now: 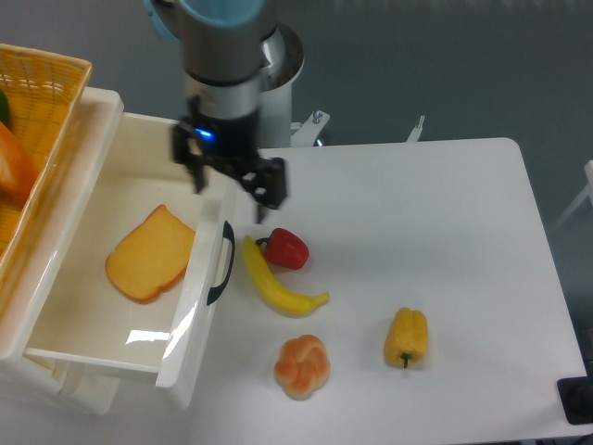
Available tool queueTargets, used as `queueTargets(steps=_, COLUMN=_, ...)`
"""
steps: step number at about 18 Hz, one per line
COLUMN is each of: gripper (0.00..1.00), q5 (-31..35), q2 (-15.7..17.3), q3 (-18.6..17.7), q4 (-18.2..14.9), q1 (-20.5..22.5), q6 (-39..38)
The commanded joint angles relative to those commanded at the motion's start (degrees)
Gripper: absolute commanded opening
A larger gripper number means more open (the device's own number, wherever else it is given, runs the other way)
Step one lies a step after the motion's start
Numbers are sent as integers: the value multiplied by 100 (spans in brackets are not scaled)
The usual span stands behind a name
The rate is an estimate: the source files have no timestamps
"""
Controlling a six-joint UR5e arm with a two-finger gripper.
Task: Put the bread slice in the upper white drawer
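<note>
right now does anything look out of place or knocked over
Nothing stands out. The bread slice lies flat inside the open white drawer, and the gripper hangs open above the drawer's front edge, holding nothing. The banana, red pepper, bun and yellow pepper rest separately on the table.

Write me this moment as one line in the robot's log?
bread slice: lying flat in upper white drawer | claw: open, empty, above drawer's front edge | task: placement looks done

A white desk (445, 213) holds a red pepper (286, 248) touching a yellow banana (274, 283). Nearer the front sit a knotted orange-pink bun (302, 365) and a yellow bell pepper (406, 337). A woven yellow basket (37, 111) stands far left.
</note>
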Motion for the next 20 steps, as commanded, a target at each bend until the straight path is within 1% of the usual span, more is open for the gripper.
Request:
queueTargets(steps=2, gripper=100, q5=-9, q2=-35, q3=-124, q4=290, q1=413, q6=519)
queueTargets(steps=3, gripper=100, q5=17, q2=-140, q3=-115, q4=352, q1=554, q6=712)
queueTargets(steps=6, gripper=100, q5=88, q2=-500, q3=-28, q4=379, q1=941, q6=1021)
queueTargets(steps=7, gripper=100, q5=105, q2=-623, q3=51, q4=406, q1=1064, q6=1179)
queueTargets(steps=8, gripper=100, q5=123, q2=-824, q3=139, q4=397, q1=1161, q6=1389)
queueTargets(steps=10, gripper=100, q5=132, q2=-1097, q3=201, q4=397, q1=1354, q6=1889)
queueTargets(steps=13, gripper=100, q5=210, q2=-1493, q3=358, q4=423, q1=1522, q6=2637)
queueTargets(steps=15, gripper=100, q5=272, q2=-1756, q3=490, q4=502, q1=1592, q6=2937)
queueTargets(steps=16, gripper=100, q5=272, q2=-1941, q3=535, q4=677, q1=1627, q6=3008)
queueTargets(steps=18, gripper=100, q5=272, q2=-2371, q3=623, q4=1186, q1=1654, q6=3166)
queueTargets(steps=19, gripper=100, q5=272, q2=-2495, q3=666, q4=1292, q1=1680, q6=3219)
queueTargets(steps=20, gripper=100, q5=272, q2=-2583, q3=719, q4=1311, q1=1698, q6=3254)
